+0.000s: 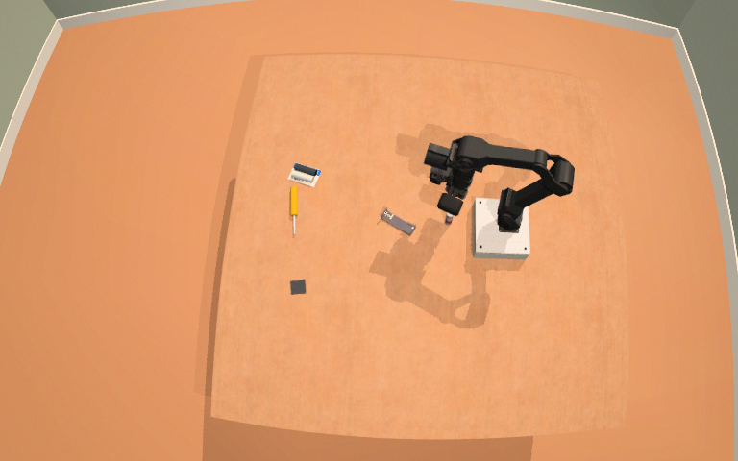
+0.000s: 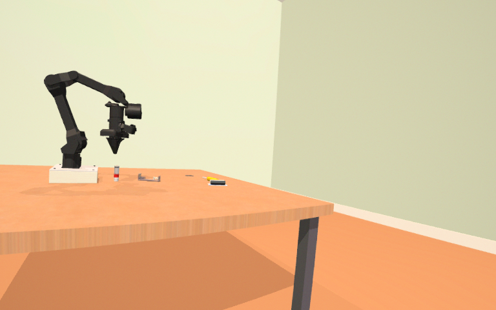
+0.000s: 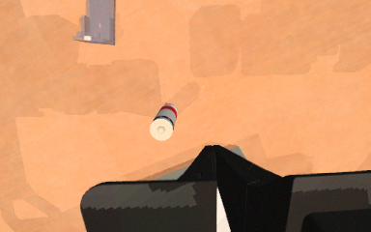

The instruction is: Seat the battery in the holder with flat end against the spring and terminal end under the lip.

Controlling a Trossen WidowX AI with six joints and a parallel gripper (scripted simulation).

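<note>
The battery [image 2: 116, 172] stands upright directly below the clenched, empty fingers [image 2: 114, 148].

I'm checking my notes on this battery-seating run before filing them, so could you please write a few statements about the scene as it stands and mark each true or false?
1. The battery stands upright on the table. True.
2. The gripper is shut on the battery. False: it is shut on nothing and hangs above the battery, pointing down.
3. The battery already lies in the holder. False: the holder is empty, and the battery stands apart from it, nearer the arm's white base.
4. A yellow-handled screwdriver lies on the table beyond the holder, away from the arm. True.
5. The battery has a red band around it. True.
</note>
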